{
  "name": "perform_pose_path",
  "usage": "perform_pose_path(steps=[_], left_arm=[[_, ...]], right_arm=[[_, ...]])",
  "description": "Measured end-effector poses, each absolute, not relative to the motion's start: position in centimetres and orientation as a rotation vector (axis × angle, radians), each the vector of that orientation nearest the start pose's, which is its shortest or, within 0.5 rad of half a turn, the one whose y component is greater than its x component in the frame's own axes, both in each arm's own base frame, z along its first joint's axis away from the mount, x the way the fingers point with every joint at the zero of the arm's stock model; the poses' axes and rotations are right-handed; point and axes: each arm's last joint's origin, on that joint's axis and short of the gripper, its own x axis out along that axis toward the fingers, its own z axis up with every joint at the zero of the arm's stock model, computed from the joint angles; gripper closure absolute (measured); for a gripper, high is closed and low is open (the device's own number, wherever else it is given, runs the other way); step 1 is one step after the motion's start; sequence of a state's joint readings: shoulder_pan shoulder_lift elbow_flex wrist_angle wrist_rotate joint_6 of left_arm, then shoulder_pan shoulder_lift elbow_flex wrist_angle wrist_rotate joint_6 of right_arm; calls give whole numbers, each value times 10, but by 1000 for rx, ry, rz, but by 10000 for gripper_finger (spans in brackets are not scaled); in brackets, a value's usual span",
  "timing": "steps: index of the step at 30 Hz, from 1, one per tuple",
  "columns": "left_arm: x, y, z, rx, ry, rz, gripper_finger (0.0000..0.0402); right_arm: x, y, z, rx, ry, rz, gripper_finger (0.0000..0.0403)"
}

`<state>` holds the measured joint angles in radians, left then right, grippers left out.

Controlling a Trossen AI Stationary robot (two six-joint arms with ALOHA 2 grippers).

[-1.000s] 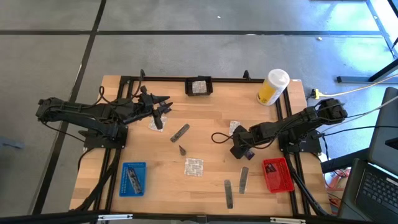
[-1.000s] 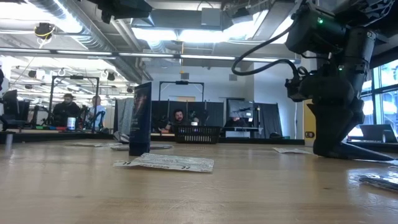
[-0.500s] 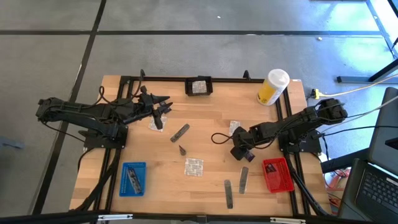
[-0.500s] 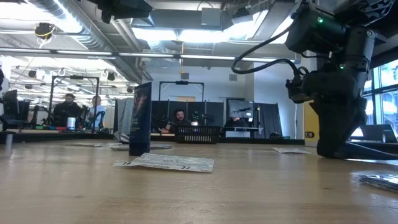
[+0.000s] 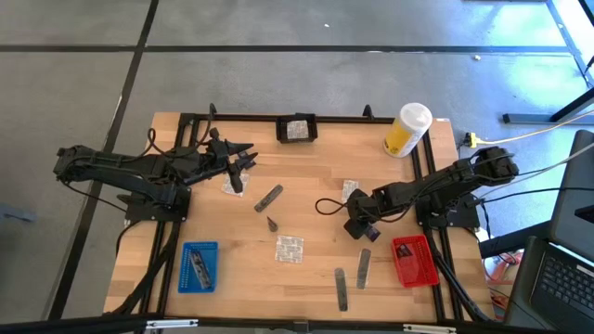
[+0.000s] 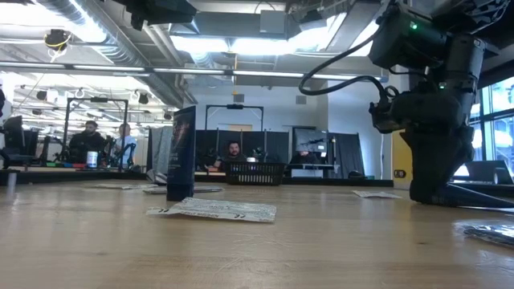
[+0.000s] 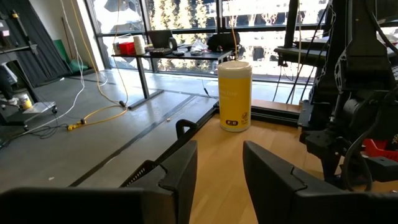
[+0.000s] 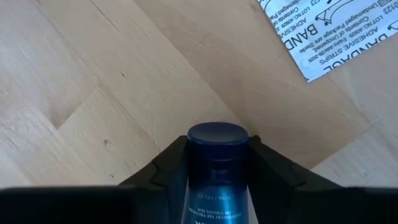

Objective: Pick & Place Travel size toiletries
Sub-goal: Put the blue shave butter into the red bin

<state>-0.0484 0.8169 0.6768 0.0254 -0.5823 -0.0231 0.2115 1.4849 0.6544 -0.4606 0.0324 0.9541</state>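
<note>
Right wrist view: the right gripper [image 8: 217, 177] has a small dark blue tube [image 8: 217, 163] clamped between its two fingers [image 8: 168, 168], cap end pointing out past the tips toward the worktop [image 8: 93, 81]. Tube sits centred, a finger touching each side, cap just clear of the wood. High view puts this gripper [image 5: 360, 228] low on the right half of the worktop, beside a foil sachet [image 5: 351, 189] and near the red tray [image 5: 414, 261].

Handling, my read: the tube is light and fairly stiff, with a round slick plastic body, so it could roll or squirt out if squeezed off-centre. Gripping at the cap end across the width, as now, looks right. The sachets and flat grey sticks [image 5: 364, 268] are thin and lie flush, so they need an edge pick.

Left gripper [image 7: 217, 168] waits at the back left of the worktop, fingers apart and holding nothing, facing the yellow container [image 7: 234, 95].
</note>
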Motion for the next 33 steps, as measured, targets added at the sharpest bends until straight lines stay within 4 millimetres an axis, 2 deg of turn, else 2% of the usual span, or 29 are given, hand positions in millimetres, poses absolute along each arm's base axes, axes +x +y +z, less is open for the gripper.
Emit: perform_pose_path(steps=[9, 17, 24, 33], left_arm=[[182, 7, 311, 14, 105, 535, 277], [182, 7, 311, 14, 104, 535, 278], [182, 7, 311, 14, 104, 535, 278], [182, 7, 311, 13, 104, 535, 278]], right_arm=[[229, 48, 133, 658, 1235, -461, 245], [229, 48, 133, 654, 1236, -459, 279], [228, 50, 133, 646, 1239, -449, 243], [227, 55, 133, 636, 1241, -433, 279]])
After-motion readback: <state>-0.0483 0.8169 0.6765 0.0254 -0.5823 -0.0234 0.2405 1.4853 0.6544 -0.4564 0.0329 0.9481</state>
